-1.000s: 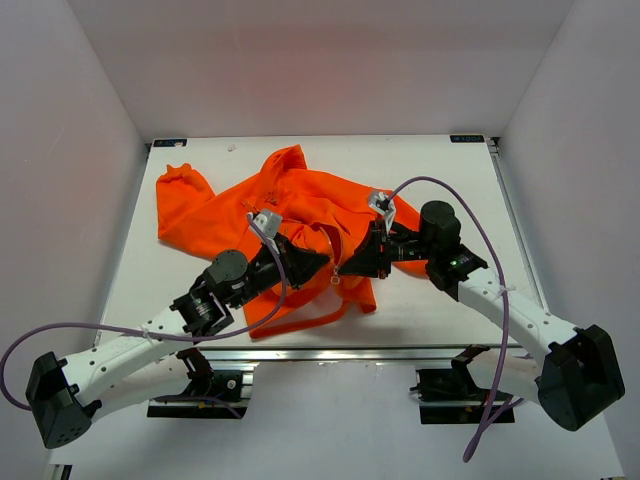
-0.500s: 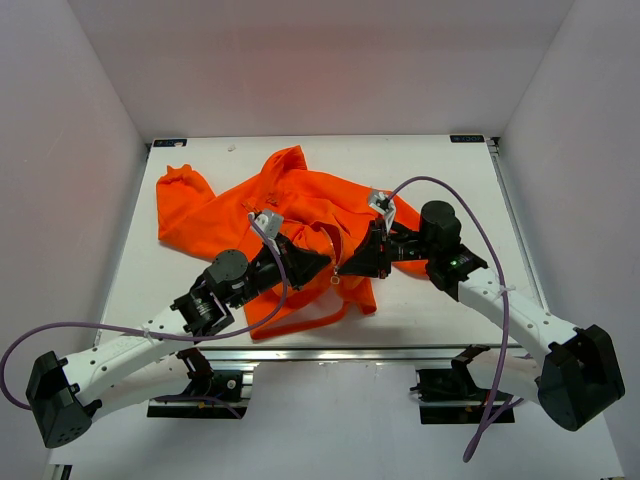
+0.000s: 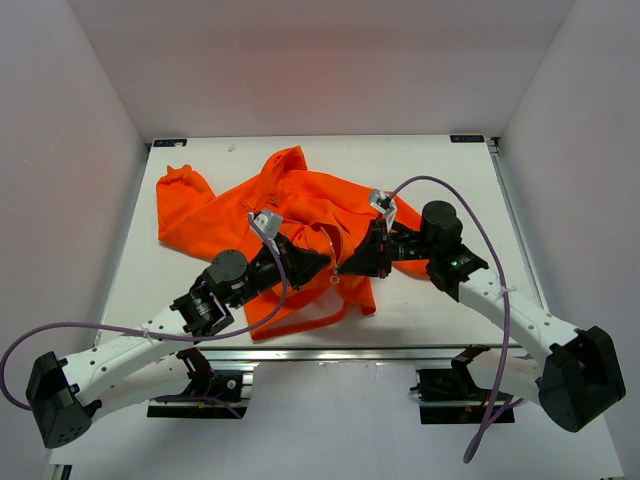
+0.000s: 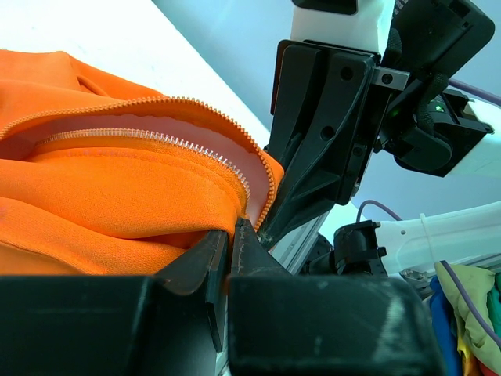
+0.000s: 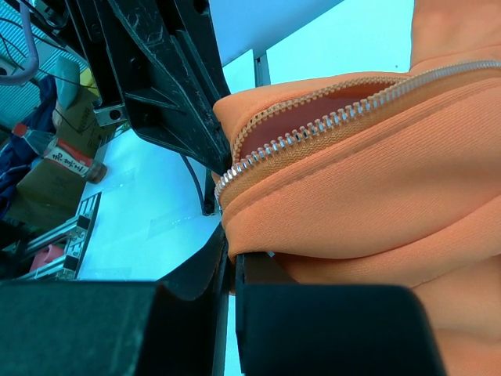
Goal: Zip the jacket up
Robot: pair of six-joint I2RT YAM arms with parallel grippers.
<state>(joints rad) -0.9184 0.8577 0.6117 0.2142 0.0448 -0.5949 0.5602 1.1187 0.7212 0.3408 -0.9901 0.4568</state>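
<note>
- Lying crumpled on the table (image 3: 440, 160), the jacket (image 3: 300, 210) is spread from the far left toward the middle, with one sleeve (image 3: 180, 190) thrown out to the far left.
- The left gripper (image 4: 229, 235) is seen with its jaws pressed together on a fold of orange cloth just below one row of zip teeth (image 4: 156, 139). No gap is visible between them.
- The right gripper (image 5: 231, 254) is likewise clamped tight on a fold of cloth beneath the facing row of teeth.
- Both grippers are placed nose to nose at the near edge of the jacket, almost touching, with the open front between them.
- This placement is judged to serve one purpose: the two front edges are pinched low on the zip so that their ends can be brought together and lined up.
- The two rows of teeth are seen apart, with pale lining (image 4: 117, 125) showing between them, so the zip is judged not yet joined.
- The zip slider's small pull ring can be seen in the top view, just below the gripper tips.
</note>
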